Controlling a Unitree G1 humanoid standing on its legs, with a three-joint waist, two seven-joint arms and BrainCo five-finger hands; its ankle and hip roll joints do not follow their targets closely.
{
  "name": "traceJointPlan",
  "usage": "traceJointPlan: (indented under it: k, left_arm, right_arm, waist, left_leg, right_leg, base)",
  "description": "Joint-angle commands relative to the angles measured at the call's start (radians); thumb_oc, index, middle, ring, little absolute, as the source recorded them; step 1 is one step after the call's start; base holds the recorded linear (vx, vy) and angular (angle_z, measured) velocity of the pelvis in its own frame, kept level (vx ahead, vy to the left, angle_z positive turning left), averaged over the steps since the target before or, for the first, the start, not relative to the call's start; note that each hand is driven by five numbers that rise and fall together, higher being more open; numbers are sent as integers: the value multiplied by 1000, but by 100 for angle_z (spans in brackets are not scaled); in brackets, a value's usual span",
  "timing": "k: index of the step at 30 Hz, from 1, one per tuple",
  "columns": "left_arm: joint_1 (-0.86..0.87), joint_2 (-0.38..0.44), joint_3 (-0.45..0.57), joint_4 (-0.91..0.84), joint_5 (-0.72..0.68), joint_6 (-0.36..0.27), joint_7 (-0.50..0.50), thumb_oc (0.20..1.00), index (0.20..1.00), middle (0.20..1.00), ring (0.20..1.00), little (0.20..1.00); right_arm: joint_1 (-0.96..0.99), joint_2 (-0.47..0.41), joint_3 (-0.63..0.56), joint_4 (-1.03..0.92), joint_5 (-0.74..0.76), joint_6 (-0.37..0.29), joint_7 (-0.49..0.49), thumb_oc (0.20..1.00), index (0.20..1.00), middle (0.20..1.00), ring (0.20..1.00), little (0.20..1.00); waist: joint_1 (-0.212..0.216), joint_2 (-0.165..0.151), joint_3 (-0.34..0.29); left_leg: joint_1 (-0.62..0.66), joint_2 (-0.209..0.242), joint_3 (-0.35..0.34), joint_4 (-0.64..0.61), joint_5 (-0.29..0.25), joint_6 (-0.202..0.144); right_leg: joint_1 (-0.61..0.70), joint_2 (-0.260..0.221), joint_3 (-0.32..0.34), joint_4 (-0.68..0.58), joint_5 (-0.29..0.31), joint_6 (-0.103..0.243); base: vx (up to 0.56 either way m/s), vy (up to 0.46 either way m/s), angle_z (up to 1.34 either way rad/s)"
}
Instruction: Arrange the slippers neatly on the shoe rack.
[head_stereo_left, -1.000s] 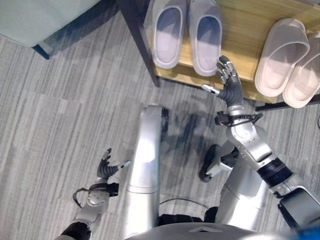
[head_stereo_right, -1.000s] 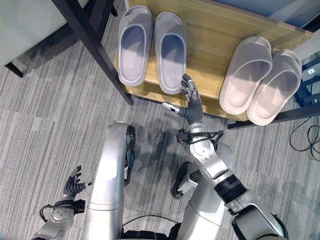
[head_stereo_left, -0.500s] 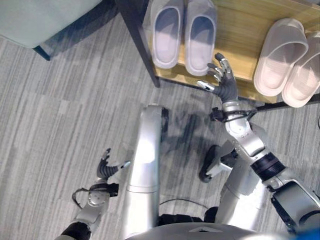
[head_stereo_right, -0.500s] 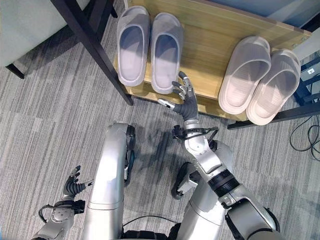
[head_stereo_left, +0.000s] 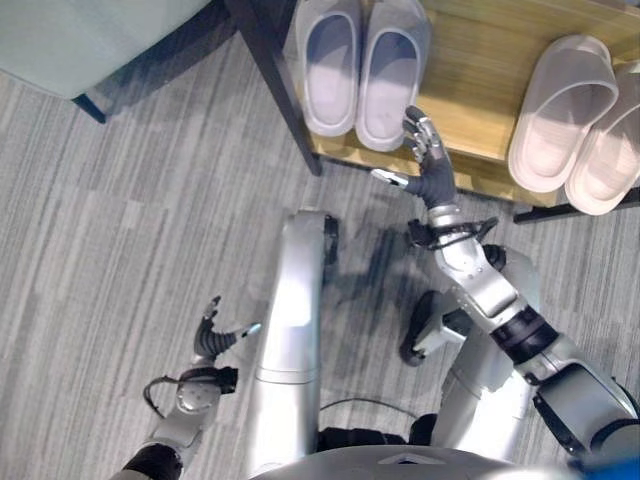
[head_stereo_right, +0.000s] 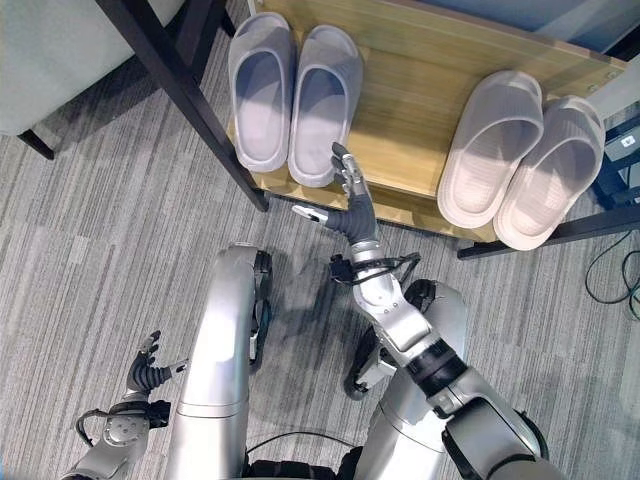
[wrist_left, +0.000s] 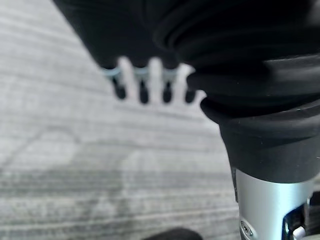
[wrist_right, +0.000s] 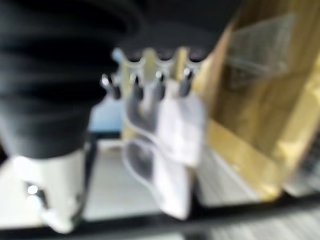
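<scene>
Nudging grey slipper (head_stereo_right: 322, 105) heel at 12 o'clock: right hand (head_stereo_right: 352, 205) flat, fingers straight, holding nothing (likely squaring pair); left hand (head_stereo_left: 213, 338) relaxed, empty.

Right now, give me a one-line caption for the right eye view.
Right hand, fingers straight, against the grey slipper pair on the wooden shoe rack; beige slipper pair alongside.

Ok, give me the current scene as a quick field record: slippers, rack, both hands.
grey slipper pair: side by side at the rack's left end, heels at front edge
pink slipper pair: right end, heels overhanging the edge
shoe rack: wooden shelf, dark frame
right robot hand: open, fingertips at the right grey slipper's heel
left robot hand: open, low over the carpet, idle
</scene>
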Motion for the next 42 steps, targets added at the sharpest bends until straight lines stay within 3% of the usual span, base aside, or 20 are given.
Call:
traceJointPlan:
  k: [1,4,8,9,11,12,15,17,19,20,21,22,26,27,29,32,33,39,41,42]
  left_arm:
    - [77,1,4,-50,33,-28,34,1000,1000,1000,1000,1000]
    - [74,-11,29,-50,48,-30,30,1000,1000,1000,1000,1000]
    - [29,-24,39,-35,48,-38,18,1000,1000,1000,1000,1000]
    - [-34,-40,52,-34,48,-41,5,1000,1000,1000,1000,1000]
    - [-68,-44,58,-36,48,-45,-3,1000,1000,1000,1000,1000]
    - [-127,-54,67,-51,47,-55,-16,1000,1000,1000,1000,1000]
    - [-178,-61,75,-60,52,-67,-22,1000,1000,1000,1000,1000]
    - [-224,-67,44,-76,115,-91,-26,1000,1000,1000,1000,1000]
    - [-221,-68,33,-72,137,-93,-26,1000,1000,1000,1000,1000]
    - [-201,-61,-7,-99,186,-95,-39,1000,1000,1000,1000,1000]
    - [-200,-61,-8,-98,186,-95,-39,1000,1000,1000,1000,1000]
    - [-180,-66,-47,-114,211,-99,-47,1000,1000,1000,1000,1000]
    - [-165,-61,-142,-143,305,-96,-74,1000,1000,1000,1000,1000]
    - [-165,-61,-143,-142,306,-96,-72,1000,1000,1000,1000,1000]
    - [-166,-51,-202,-169,393,-77,-93,1000,1000,1000,1000,1000]
    - [-168,-49,-230,-196,426,-74,-107,1000,1000,1000,1000,1000]
    - [-197,-52,-265,-205,473,-67,-127,1000,1000,1000,1000,1000]
    - [-323,-86,-400,-191,683,-55,-143,1000,1000,1000,1000,1000]
    - [-332,-92,-398,-206,675,-55,-148,1000,1000,1000,1000,1000]
    - [-322,-107,-376,-227,599,-58,-180,1000,1000,1000,1000,1000]
  right_arm:
    - [42,-59,-35,-208,-114,-82,-38,1000,1000,1000,1000,1000]
    - [135,-80,-91,-293,-166,-94,-41,1000,1000,1000,1000,1000]
    - [166,-101,-109,-313,-182,-91,-23,1000,1000,1000,1000,1000]
    - [169,-99,-117,-286,-175,-84,4,1000,1000,1000,1000,1000]
    - [164,-99,-131,-263,-182,-75,15,1000,1000,1000,1000,1000]
    - [176,-81,-141,-206,-175,-65,38,1000,1000,1000,1000,1000]
    - [192,-65,-150,-116,-165,-58,57,1000,1000,1000,1000,1000]
    - [238,-34,-159,80,-176,-52,70,1000,1000,1000,1000,1000]
    - [250,-30,-168,121,-165,-51,74,1000,1000,1000,1000,1000]
    - [304,-15,-172,211,-158,-58,91,1000,1000,1000,1000,1000]
    - [304,-14,-172,213,-158,-59,91,1000,1000,1000,1000,1000]
    - [337,-21,-160,323,-218,-62,78,1000,1000,1000,1000,1000]
    - [373,-6,-149,557,-275,-50,71,1000,1000,1000,1000,1000]
    - [373,-5,-149,560,-275,-52,71,1000,1000,1000,1000,1000]
    - [397,9,-143,688,-299,-44,82,1000,1000,1000,1000,1000]
    - [418,16,-137,749,-317,-39,88,1000,1000,1000,1000,1000]
    - [425,22,-128,829,-343,-22,87,1000,1000,1000,1000,1000]
    - [434,33,-106,951,-420,-1,99,1000,1000,1000,1000,1000]
    - [435,37,-105,960,-421,0,103,1000,1000,1000,1000,1000]
    - [443,46,-111,990,-404,10,129,1000,1000,1000,1000,1000]
  waist:
    - [24,-21,-5]
    - [9,-32,-5]
    - [-1,-25,-5]
    - [-3,-13,-5]
    - [-5,-2,-5]
    - [-10,19,-5]
    - [-19,35,-5]
    - [-28,55,-6]
    - [-28,59,-6]
    - [-35,49,-35]
    - [-35,51,-32]
    - [-35,46,-56]
    - [-41,39,-106]
    - [-40,40,-101]
    - [-43,33,-152]
    - [-48,30,-168]
    - [-50,31,-194]
    - [-90,47,-272]
    - [-93,52,-282]
    - [-99,60,-315]
  left_leg:
    - [19,-16,-26,-55,-86,-25]
    - [19,-20,-20,-84,-67,-30]
    - [19,-33,-17,-210,-7,-36]
    - [19,-44,-26,-342,65,-40]
    - [19,-53,-45,-405,111,-41]
    - [19,-57,-71,-495,178,-38]
    - [19,-51,-85,-582,243,-36]
    - [140,-26,-79,-785,340,-37]
    - [191,-23,-77,-850,367,-35]
    - [297,-22,-68,-986,415,-43]
    - [307,-21,-69,-994,419,-43]
    - [415,-12,-69,-1118,468,-49]
    - [641,10,-77,-1367,541,-43]
    - [652,11,-77,-1375,545,-43]
    - [832,16,-62,-1559,599,-50]
    - [964,20,-55,-1678,638,-53]
    - [1054,24,-49,-1788,703,-57]
    - [1294,42,-12,-2029,765,-67]
    - [1330,47,-2,-2072,779,-66]
    - [1387,49,19,-2140,794,-66]
  right_leg:
    - [-2,34,160,-26,115,-45]
    - [0,46,159,-50,125,-47]
    - [32,41,125,-178,147,-43]
    - [63,42,77,-306,175,-34]
    - [79,38,50,-367,194,-33]
    - [100,29,3,-456,215,-25]
    - [123,15,-50,-542,239,-17]
    - [262,22,-115,-746,295,-7]
    - [304,19,-138,-818,311,-5]
    - [406,25,-166,-953,337,3]
    - [416,26,-169,-962,341,3]
    - [518,30,-199,-1087,364,10]
    - [736,51,-256,-1307,432,40]
    - [747,52,-259,-1316,436,40]
    - [911,72,-305,-1462,484,76]
    - [1038,94,-319,-1575,521,86]
    - [1113,108,-341,-1670,579,87]
    - [1300,148,-341,-1882,665,121]
    - [1328,155,-338,-1926,685,125]
    - [1376,166,-329,-2008,716,138]
  base:
    - [-31,-84,0]
    - [-40,-82,0]
    - [-130,-28,2]
    - [-253,57,9]
    - [-226,64,17]
    - [-184,68,21]
    - [-161,72,16]
    - [-263,112,12]
    - [-122,39,9]
    - [-84,-1,9]
    - [-87,-29,7]
    - [-18,-31,6]
    - [51,-34,9]
    - [142,-30,4]
    - [189,-38,-4]
    - [158,-82,-3]
    - [38,-46,-9]
    - [160,-34,-14]
    - [149,-35,-24]
    - [177,-16,-25]
